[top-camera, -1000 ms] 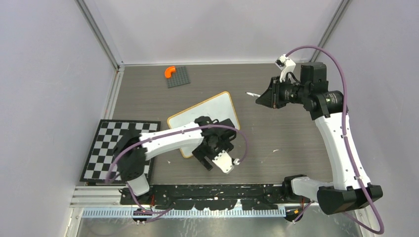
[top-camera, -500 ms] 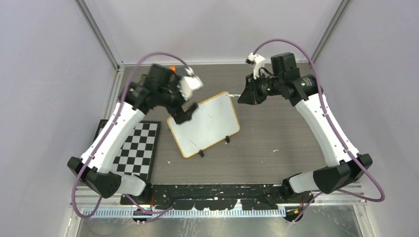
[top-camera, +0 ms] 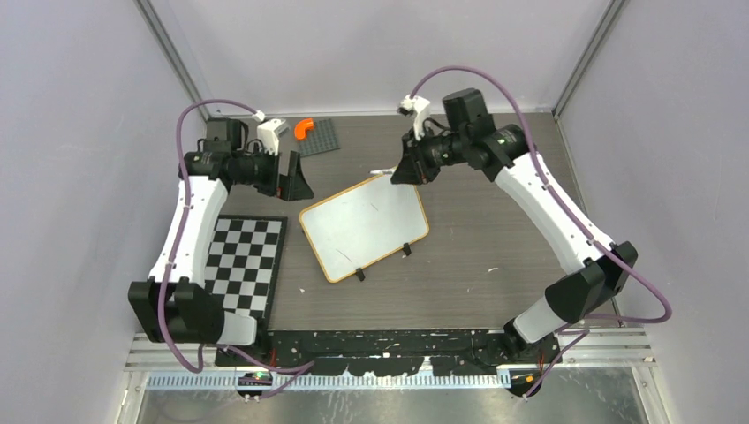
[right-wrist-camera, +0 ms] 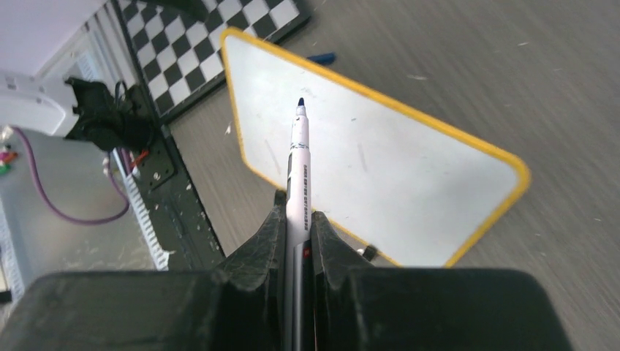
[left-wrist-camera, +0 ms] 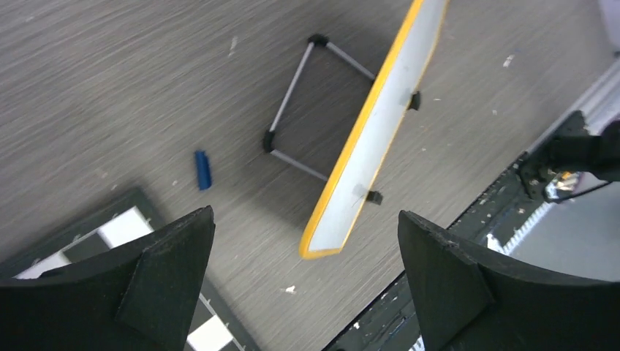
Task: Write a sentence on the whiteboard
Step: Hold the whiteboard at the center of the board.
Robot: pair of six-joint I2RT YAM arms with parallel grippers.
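The whiteboard [top-camera: 364, 225] lies tilted on its wire stand mid-table, with a yellow-tan rim and black clip feet. Its face shows only faint marks; no blue sentence is visible. My right gripper [top-camera: 402, 168] is shut on a white marker [right-wrist-camera: 298, 168], whose dark tip hovers over the board [right-wrist-camera: 395, 161] near its far edge. My left gripper [top-camera: 296, 181] is open and empty, just left of the board's far-left corner. In the left wrist view the board [left-wrist-camera: 373, 139] appears edge-on between my wide-open fingers [left-wrist-camera: 168, 278].
A checkerboard mat [top-camera: 234, 265] lies left of the board. A dark grey studded plate [top-camera: 320, 139] with an orange piece [top-camera: 303, 128] sits at the back. A small blue cap [left-wrist-camera: 202, 170] lies on the table beside the board's stand [left-wrist-camera: 307, 110].
My left arm swung from the board's front edge up and back to the board's far-left corner. My right arm moved left with the marker to the board's far edge.
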